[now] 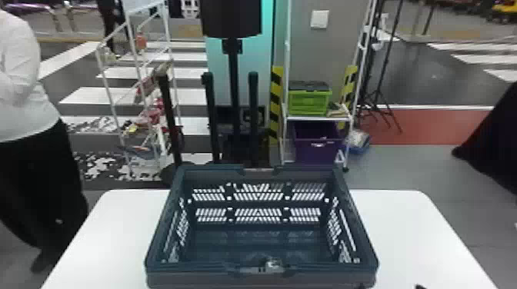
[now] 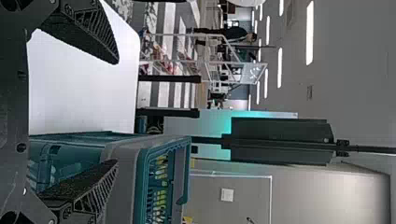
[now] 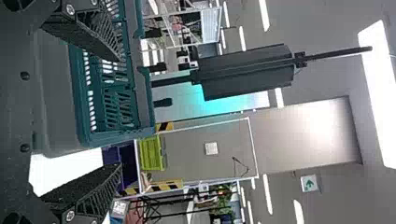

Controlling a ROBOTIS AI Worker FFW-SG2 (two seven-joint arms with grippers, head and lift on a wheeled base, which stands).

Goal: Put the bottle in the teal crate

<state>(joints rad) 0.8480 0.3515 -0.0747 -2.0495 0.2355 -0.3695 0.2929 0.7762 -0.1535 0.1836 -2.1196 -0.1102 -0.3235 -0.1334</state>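
Note:
The teal crate (image 1: 261, 269) stands upright on the white table. Just behind the middle of its front rim is a small, pale, shiny thing (image 1: 274, 263); whether it is part of the bottle I cannot tell. A dark tip of my right gripper (image 1: 421, 286) pokes in at the bottom edge, right of the crate. In the right wrist view my right gripper (image 3: 119, 113) is open beside the crate (image 3: 56, 98), nothing held. My left gripper (image 2: 116, 112) also stands open and empty in the left wrist view, with one finger in front of the crate (image 2: 128, 186).
White table top (image 1: 407, 230) extends on both sides of the crate. Beyond it are a white rack with a green box (image 1: 309, 103) and a purple bin (image 1: 317, 150), a wire shelf at the left and dark upright posts behind the crate.

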